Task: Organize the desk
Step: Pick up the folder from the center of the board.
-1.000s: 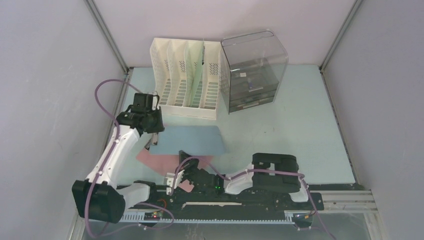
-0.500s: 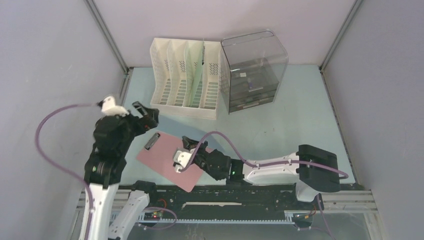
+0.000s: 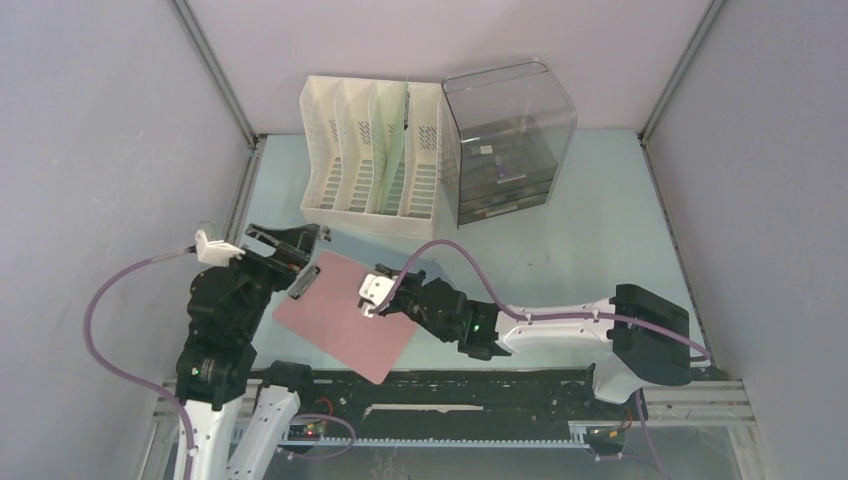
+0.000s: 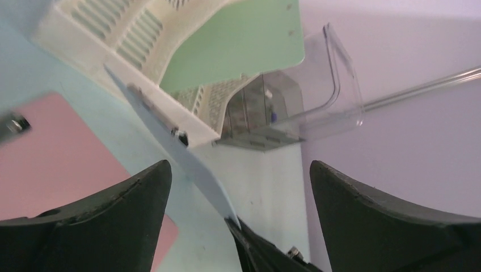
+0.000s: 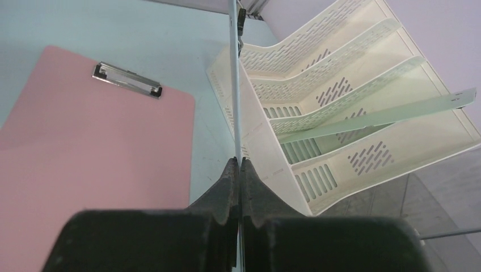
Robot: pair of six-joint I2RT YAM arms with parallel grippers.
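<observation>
My right gripper (image 3: 372, 293) (image 5: 239, 161) is shut on the edge of a thin blue clipboard (image 5: 235, 85). It holds the board on its edge above the pale mint desk (image 3: 580, 240). In the left wrist view the blue clipboard (image 4: 170, 144) shows as a slanted blade reaching toward the file holder. My left gripper (image 3: 287, 242) (image 4: 239, 164) hangs open just left of it, with nothing between its fingers. A pink clipboard (image 3: 345, 322) (image 5: 96, 141) lies flat on the desk under both grippers, its metal clip (image 5: 127, 80) at the far end.
A cream slotted file holder (image 3: 375, 160) (image 5: 340, 107) stands at the back with a green clipboard (image 5: 374, 116) (image 4: 244, 45) in one slot. A clear plastic drawer box (image 3: 505, 140) sits to its right. Grey walls and aluminium rails (image 3: 220, 90) edge the desk.
My left gripper has opened wide and moved up, away from the blue clipboard. My right arm has reached forward and tipped the blue clipboard onto its edge, uncovering the pink one.
</observation>
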